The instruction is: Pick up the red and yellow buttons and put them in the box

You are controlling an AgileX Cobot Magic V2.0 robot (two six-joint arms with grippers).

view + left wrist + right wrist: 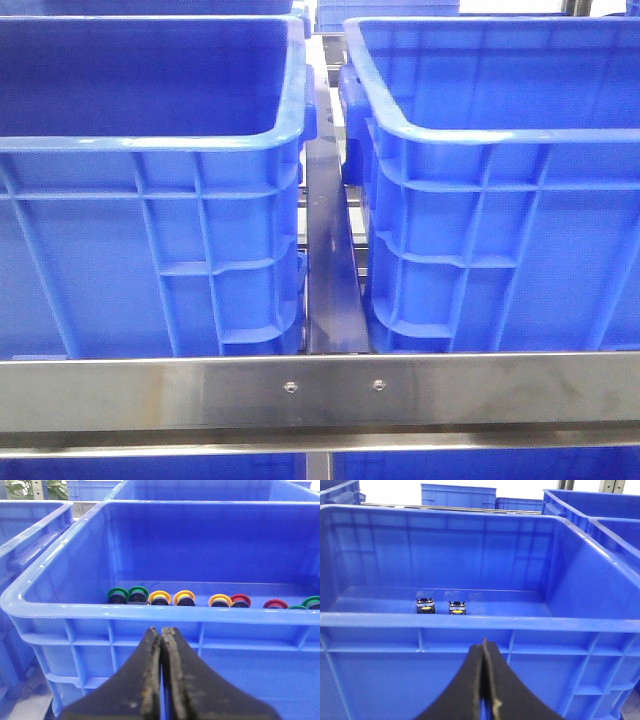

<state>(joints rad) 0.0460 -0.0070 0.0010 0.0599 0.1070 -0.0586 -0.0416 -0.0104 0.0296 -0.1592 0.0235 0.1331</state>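
Holding both the left claw (pixel 161 635) and right claw (pixel 485 647) pressed together and empty outside their crates, I judged a red button (pixel 240 600) or yellow button (pixel 160 598) needed grasping next.

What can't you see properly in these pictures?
- Front view: the insides of both crates, left and right, hidden by their own walls.
- Left wrist view: the buttons' lower halves, behind the crate rim.
- Right wrist view: the two small parts, too tiny to identify.
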